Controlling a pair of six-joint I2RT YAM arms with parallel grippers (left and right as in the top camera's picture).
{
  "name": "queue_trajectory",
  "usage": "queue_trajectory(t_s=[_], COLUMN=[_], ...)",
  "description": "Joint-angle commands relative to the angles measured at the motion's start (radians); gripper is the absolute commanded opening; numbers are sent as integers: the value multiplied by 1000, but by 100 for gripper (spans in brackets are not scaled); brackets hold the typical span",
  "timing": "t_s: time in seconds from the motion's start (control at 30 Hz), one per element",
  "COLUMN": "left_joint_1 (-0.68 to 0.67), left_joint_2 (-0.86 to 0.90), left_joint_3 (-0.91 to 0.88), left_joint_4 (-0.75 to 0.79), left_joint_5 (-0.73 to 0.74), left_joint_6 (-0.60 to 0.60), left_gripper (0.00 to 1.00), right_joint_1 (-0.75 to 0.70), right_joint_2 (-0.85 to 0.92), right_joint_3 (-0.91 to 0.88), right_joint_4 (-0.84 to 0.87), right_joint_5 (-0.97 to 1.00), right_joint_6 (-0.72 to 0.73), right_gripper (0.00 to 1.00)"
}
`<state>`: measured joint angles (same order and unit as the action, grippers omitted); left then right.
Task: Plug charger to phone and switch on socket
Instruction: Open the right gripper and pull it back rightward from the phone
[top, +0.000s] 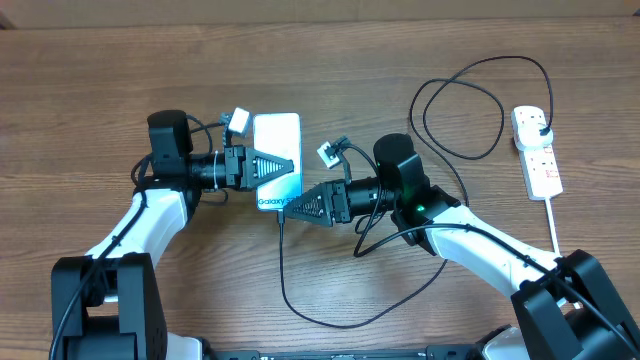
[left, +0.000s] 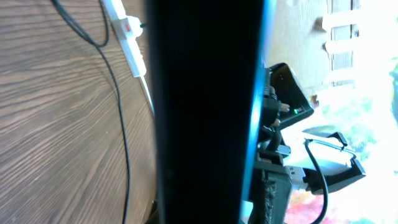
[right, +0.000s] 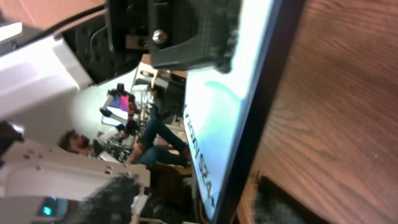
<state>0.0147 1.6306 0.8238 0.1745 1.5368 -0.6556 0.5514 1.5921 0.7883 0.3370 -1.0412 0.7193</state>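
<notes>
Left gripper comes in from the left of the overhead frame with a finger lying across the phone, which sits lit up at centre, so it looks pinched on it. The right gripper has its tip right at the phone's lower edge. That's also where the charger seems to start, before it loops along the bottom of the frame and up toward the socket at far right. A white plug looks to be already seated in the socket's top end. I can't tell if the right fingers are gripping the connector or are spread apart.

Left wrist view: the phone is edge-on, a fat dark bar down the middle with a blue glow on its right side. The cable and socket sit in the upper left. No fingers show clearly.

Right wrist view: the screen runs diagonally through the middle, and the left arm's pad is pressed on it at the top. The right arm's own finger is blurry at bottom right. The connector isn't visible at all.

My guess is we're already plugged in at the phone end. Next, the right gripper has to be clear of the connector while the left keeps the phone steady. After that, someone hits the switch, and I can't read from here whether it's on.
</notes>
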Motion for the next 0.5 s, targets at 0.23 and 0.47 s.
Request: queue_trajectory(t_s=[0.23, 0.47], left_joint_1=[-21, -44], left_joint_2=[-34, -34], left_joint_3=[4, 1], left_joint_4=[58, -259], left_joint_5=[2, -310], left_joint_6=[-54, 117], left_gripper=[4, 4], right_joint_1=[-155, -186], right_joint_2=[-19, -19], right_joint_3=[18, 18], right_joint_4=[-140, -405], right_joint_5=[-6, 221], right_joint_6=[-112, -179], right_gripper=[100, 100])
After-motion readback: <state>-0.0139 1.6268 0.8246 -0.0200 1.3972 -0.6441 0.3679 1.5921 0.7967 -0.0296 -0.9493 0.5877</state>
